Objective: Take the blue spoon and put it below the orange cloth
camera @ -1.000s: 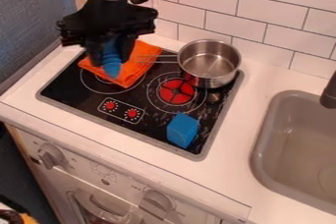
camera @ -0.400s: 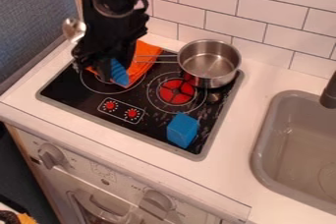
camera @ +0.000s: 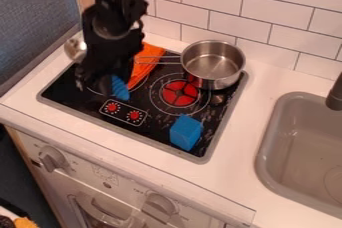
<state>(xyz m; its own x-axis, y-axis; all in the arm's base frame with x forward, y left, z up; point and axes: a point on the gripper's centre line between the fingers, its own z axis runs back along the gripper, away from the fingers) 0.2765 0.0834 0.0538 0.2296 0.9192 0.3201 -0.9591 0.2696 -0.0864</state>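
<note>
One blue spoon (camera: 120,88) is held by the tool (camera: 95,86) above the left part of the stove, on the near side of the cloth as the camera sees it. The blue handle shows just right of the tool's lower end; the silvery bowl comes out on the left, nearer the wall (the arm hides what lies between). One orange cloth (camera: 148,61) lies on the stove's far left part, folded, its left portion behind the tool.

There is one metal pot (camera: 215,64), standing upright at the far right of the stove, its bare metal bottom in view and its wire handle pointing left to the cloth. One blue block (camera: 186,133) sits near the stove's near right corner. The black stove top (camera: 77,97) has two small red knobs (camera: 112,107) toward the near left and one red burner (camera: 180,93) in the middle, partly beside the pot.

The stove is set in a white countertop (camera: 240,159). At the right is one grey sink (camera: 297,144), with a round mark on its bottom (a drain, by its look) and a dark faucet (camera: 334,97) at the edge. The white oven front (camera: 103,174) below bears two larger knobs (camera: 51,159). White tiles (camera: 260,17) cover the far wall, and a blue-grey wall (camera: 33,27) stands at the left. Something orange and black (camera: 23,222) shows at the near left corner, too little of it to name.
</note>
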